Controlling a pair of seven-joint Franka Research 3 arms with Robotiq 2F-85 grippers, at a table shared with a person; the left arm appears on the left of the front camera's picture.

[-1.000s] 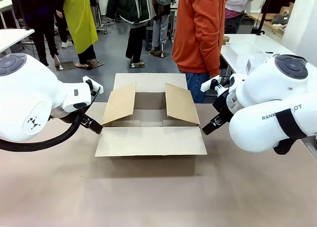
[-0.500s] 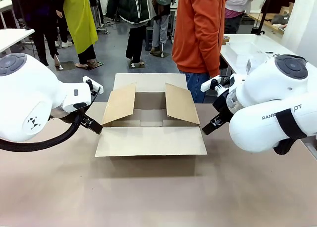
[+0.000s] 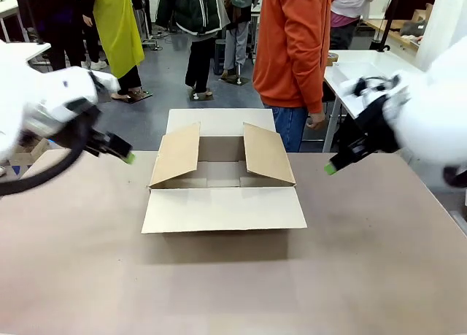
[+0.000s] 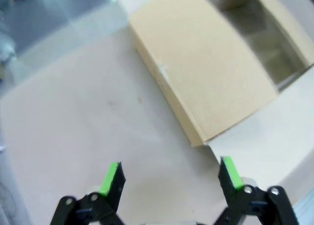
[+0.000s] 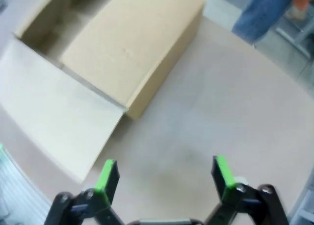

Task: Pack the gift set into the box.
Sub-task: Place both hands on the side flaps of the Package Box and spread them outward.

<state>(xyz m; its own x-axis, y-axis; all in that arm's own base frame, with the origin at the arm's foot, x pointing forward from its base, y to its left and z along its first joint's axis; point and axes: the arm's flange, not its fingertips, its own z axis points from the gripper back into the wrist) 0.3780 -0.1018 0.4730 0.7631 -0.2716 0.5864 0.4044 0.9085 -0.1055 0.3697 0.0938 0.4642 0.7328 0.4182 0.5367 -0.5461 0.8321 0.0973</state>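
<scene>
Since the box sits in the middle of the desk between the two arms with all four flaps open, I'd say it's staged for top loading from either side. Left end effector and right end effector: both wide open, holding nothing, moving above bare desk off the box's short ends. They're likely pulling back so the opening is unobstructed. A person in an orange top stands at the far edge behind the box.

Box: plain brown corrugated, rectangular. Near and far flaps lie flat, side flaps stand tilted. The inner floor that shows is bare cardboard. Packing not yet begun, by my read.
</scene>
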